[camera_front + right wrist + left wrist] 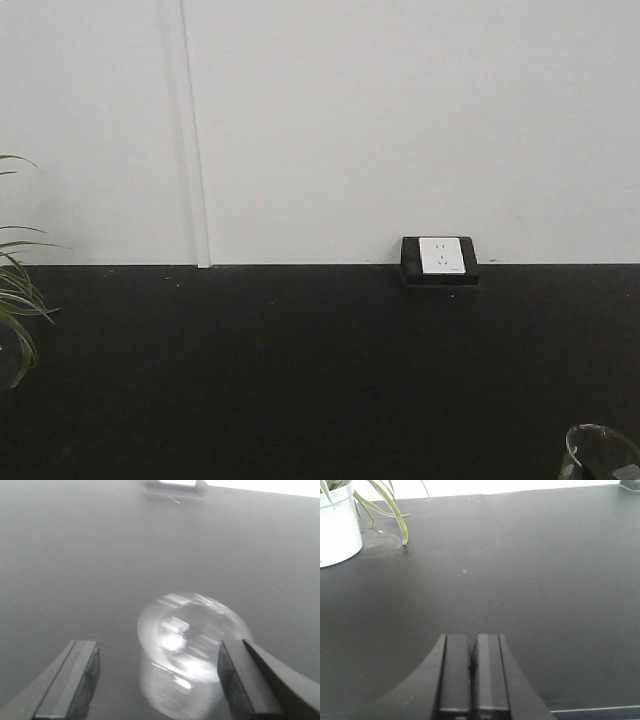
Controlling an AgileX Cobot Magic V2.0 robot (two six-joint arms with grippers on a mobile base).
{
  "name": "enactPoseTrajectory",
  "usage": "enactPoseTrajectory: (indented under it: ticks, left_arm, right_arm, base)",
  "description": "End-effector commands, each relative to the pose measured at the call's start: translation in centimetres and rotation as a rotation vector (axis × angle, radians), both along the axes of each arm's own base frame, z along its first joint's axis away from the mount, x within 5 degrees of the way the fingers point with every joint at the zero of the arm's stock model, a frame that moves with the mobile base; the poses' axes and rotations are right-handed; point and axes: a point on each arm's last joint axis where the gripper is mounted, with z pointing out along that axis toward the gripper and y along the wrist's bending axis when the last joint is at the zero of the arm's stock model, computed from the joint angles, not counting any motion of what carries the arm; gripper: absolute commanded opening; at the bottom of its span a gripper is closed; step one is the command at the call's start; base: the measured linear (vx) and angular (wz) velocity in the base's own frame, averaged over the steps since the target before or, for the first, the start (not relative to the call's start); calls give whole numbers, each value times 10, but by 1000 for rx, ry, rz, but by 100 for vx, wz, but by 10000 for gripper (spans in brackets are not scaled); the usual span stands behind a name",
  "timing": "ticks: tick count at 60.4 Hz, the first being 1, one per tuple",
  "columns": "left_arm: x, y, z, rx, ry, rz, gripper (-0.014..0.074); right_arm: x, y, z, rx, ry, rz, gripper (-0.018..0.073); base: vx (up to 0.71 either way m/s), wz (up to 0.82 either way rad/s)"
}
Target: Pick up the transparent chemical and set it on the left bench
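Note:
The transparent chemical, a clear glass beaker (pixel 192 645), stands upright on a black benchtop (pixel 75 570). It is blurred in the right wrist view. My right gripper (pixel 159 652) is open in front of it, and the beaker sits beyond the fingers, partly behind the right finger (pixel 237 680) and well apart from the left one. Its rim also shows at the bottom right corner of the front view (pixel 598 448). My left gripper (pixel 472 641) is shut and empty above bare benchtop. The left bench with the white bins is out of view.
This benchtop (pixel 300 370) runs against a white wall and carries a white wall socket in a black frame (pixel 440 258). A potted plant in a white pot (pixel 337 527) stands at the far left, with leaves over the bench edge (pixel 15 300).

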Motion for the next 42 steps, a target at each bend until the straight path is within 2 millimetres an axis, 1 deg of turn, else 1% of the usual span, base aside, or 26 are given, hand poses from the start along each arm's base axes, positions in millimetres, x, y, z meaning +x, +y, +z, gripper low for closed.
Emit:
enactPoseTrajectory:
  ticks: [1,14,21,29,42]
  left_arm:
    - [-1,0,3,-14,-81,-1,-4]
    - [-1,0,3,-14,-81,-1,-4]
    - [-1,0,3,-14,-81,-1,-4]
    - [-1,0,3,-14,-81,-1,-4]
    - [-1,0,3,-14,-81,-1,-4]
  right_arm:
    - [9,-9,13,22,-103,-48,552]
    - [13,-7,13,8,-142,-14,547]
    - [13,-7,13,9,-135,-17,514]
    - [11,-7,10,6,-107,-22,441]
    - [11,-8,9,4,-94,-25,281]
  base:
    - [0,0]
    - [0,0]
    - [0,0]
    - [0,0]
    - [0,0]
